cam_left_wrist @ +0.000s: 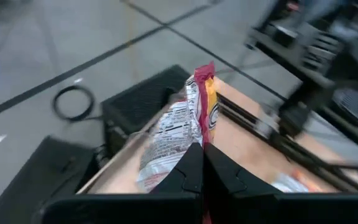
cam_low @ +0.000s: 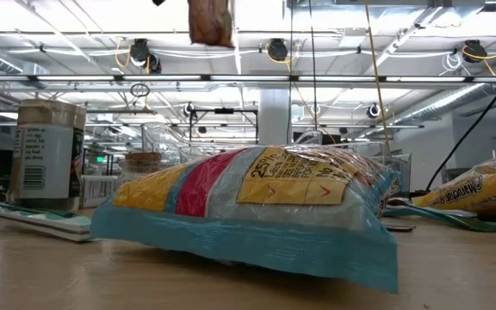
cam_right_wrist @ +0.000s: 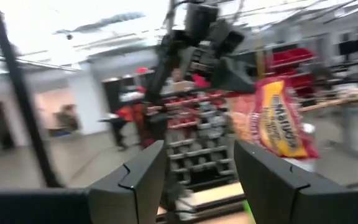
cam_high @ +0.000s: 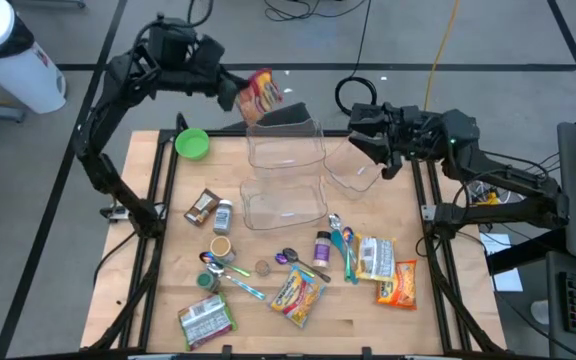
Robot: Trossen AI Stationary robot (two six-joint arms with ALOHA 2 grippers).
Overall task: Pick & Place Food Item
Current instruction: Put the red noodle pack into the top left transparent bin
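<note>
Left gripper (cam_high: 236, 92) clenched on a red-and-yellow snack bag (cam_high: 262, 95), held high over the table's (cam_high: 408, 325) far edge, just above the clear bins (cam_high: 286, 150); looks lifted that high to clear the bin walls before a drop. Right gripper (cam_high: 368, 150) hangs w/ fingers apart, nothing between them, near the right-hand bin, prob. waiting its turn. Other snack packs (cam_high: 298, 294), spoons (cam_high: 343, 245) & jars lie nearer the front.
</note>
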